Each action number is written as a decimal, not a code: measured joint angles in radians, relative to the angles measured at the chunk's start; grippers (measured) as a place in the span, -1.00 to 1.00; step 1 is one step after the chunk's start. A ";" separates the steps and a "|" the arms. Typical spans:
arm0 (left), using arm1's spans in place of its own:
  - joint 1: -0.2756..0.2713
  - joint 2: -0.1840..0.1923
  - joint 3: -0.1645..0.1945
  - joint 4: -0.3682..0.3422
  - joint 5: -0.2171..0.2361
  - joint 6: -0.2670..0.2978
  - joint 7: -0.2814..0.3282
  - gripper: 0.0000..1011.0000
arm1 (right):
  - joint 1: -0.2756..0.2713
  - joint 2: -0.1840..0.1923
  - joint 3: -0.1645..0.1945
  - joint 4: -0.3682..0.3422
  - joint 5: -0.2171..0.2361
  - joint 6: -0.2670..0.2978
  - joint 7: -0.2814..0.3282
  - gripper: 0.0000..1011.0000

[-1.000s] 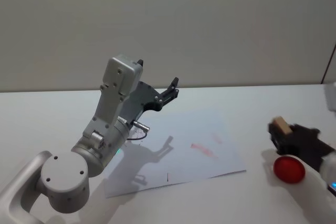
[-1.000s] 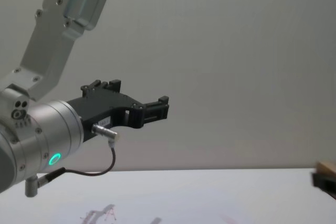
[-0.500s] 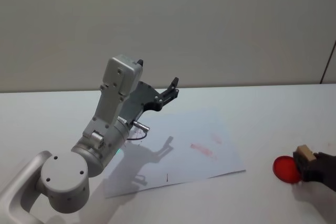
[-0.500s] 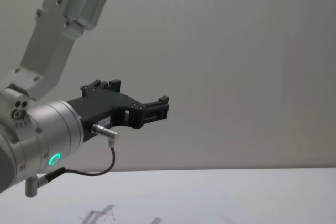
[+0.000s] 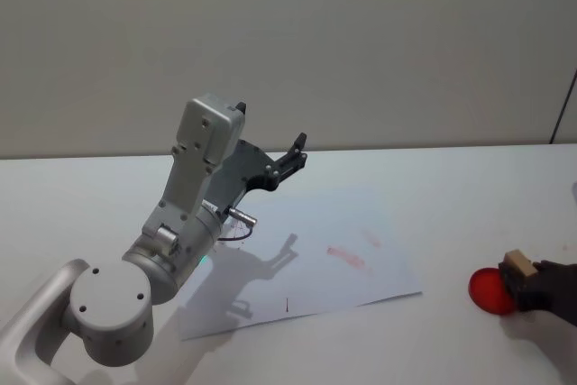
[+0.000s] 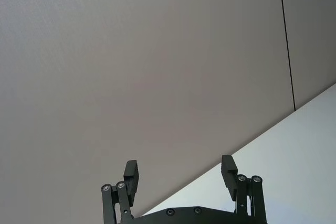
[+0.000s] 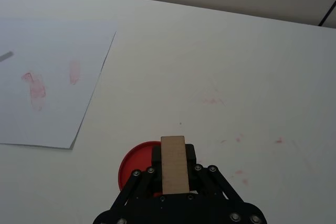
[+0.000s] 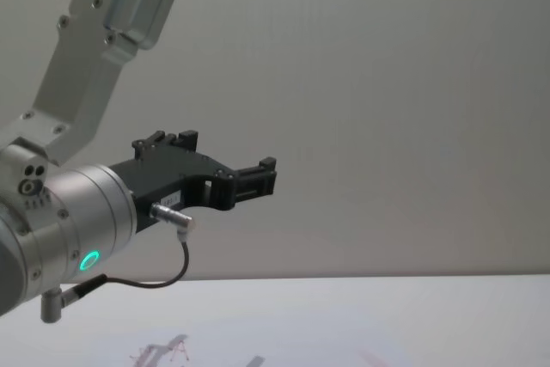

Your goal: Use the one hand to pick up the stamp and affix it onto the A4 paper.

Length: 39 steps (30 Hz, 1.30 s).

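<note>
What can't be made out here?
- Stamp face and any contact with the red pad: hidden by the stamp body and right gripper, right wrist view.
- Right gripper: cut off by the frame edge, head view.
- A4 paper marks: too faint to read.
- Left gripper: base cut off, left wrist view.

My right gripper [image 7: 173,169], matt black plastic, is gripping the stamp [image 7: 174,164], a bare wood-looking block. Beneath it a glossy red ink pad [image 7: 137,165] is shining; beside the pad, the matt A4 paper [image 7: 50,93] is lying smooth.
</note>
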 joint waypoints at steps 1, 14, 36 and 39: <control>0.000 0.000 0.000 0.000 0.000 0.000 0.000 0.98 | 0.004 -0.001 -0.001 0.003 -0.004 0.000 0.005 -0.57; 0.000 0.000 0.000 0.000 0.000 0.000 0.000 0.98 | 0.058 -0.023 -0.024 0.039 -0.051 0.001 0.068 -0.57; 0.000 0.000 0.000 0.000 0.000 0.000 0.000 0.98 | 0.058 -0.031 -0.036 0.031 -0.057 0.020 0.082 -0.29; 0.000 0.000 0.000 0.000 0.000 0.000 0.000 0.98 | 0.058 -0.031 -0.036 0.030 -0.057 0.021 0.082 -0.14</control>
